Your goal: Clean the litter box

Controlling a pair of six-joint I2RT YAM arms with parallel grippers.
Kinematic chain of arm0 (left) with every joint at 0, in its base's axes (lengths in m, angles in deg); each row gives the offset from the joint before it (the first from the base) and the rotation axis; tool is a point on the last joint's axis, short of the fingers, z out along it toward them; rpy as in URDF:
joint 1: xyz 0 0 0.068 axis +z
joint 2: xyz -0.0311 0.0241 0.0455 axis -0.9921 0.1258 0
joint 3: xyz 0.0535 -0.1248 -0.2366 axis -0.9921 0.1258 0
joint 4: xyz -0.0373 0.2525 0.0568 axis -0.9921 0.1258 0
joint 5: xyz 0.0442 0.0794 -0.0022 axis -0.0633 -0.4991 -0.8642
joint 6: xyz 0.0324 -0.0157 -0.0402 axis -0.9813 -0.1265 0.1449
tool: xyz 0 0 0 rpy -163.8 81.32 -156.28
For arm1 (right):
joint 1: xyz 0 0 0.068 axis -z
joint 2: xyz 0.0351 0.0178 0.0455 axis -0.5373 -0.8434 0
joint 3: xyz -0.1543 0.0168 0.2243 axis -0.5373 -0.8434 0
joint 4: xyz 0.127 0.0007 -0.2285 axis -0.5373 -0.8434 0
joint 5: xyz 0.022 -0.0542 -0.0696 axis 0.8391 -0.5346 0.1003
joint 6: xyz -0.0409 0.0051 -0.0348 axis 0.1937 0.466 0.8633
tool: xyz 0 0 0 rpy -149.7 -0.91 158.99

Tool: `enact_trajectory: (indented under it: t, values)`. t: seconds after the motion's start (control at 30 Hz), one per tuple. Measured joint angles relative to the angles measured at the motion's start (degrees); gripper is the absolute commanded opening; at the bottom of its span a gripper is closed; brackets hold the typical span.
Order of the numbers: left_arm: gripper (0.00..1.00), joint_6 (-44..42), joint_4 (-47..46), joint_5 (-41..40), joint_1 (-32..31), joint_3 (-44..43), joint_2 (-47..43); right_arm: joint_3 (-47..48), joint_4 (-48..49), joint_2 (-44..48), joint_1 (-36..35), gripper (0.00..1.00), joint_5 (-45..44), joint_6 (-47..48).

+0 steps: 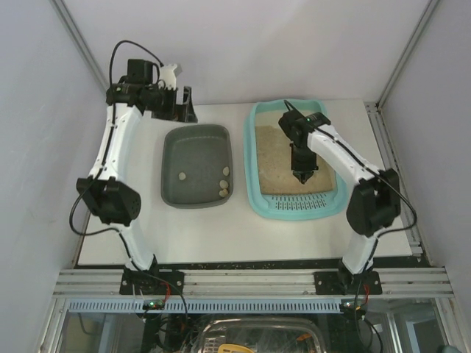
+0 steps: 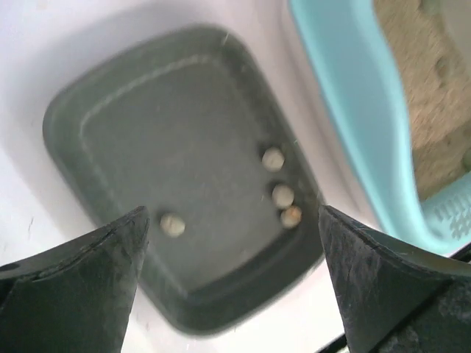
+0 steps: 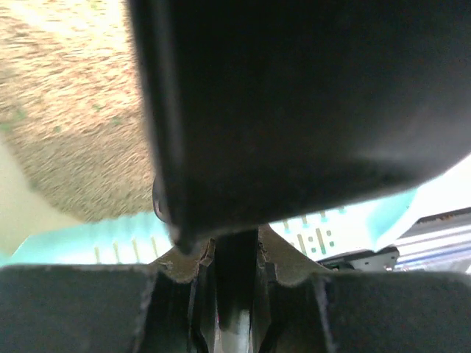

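A white table (image 1: 243, 235) stands between pale walls. On it, to the right, lies the litter box (image 1: 251, 147), with beige sand (image 1: 274, 158) and a slotted near end. Just left of it is a grey tray (image 1: 173, 143) holding four small pale lumps (image 2: 273, 158), three near its right wall and one apart. I see no lumps in the sand, though the arm hides part of it, so the job looks well along. The right gripper (image 1: 303, 175) hangs low over the sand and seems clamped on a dark scoop (image 3: 294, 110). The left gripper (image 2: 232, 220), high over the grey tray, is spread wide and holds nothing.
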Motion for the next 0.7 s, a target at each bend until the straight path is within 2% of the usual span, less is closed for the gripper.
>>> enact_trajectory:
  t: [0.13, 0.23, 0.4, 0.53, 0.7]
  values:
    - [1.0, 4.0, -3.0, 3.4, -2.0, -9.5, 8.0, 4.0, -4.3, -9.7, 2.4, 0.0, -0.6, 1.0]
    - [1.0, 6.2, -4.4, 6.4, -3.3, -11.4, 11.3, 12.0, -7.7, -17.4, 4.2, 0.0, -2.7, 1.0]
    - [1.0, 7.8, -5.0, 9.3, -3.9, -10.7, 13.4, 15.9, -9.9, -21.6, 7.3, 0.0, -6.1, 0.7]
    - [1.0, 8.3, -7.6, 9.6, -3.8, -6.7, 12.9, 16.7, -11.4, -23.7, 10.3, 0.0, -8.3, 0.5]
    - [1.0, 9.5, -8.5, 9.7, -3.8, -4.6, 13.1, 16.7, -10.8, -26.5, 12.5, 0.0, -6.2, 1.5]
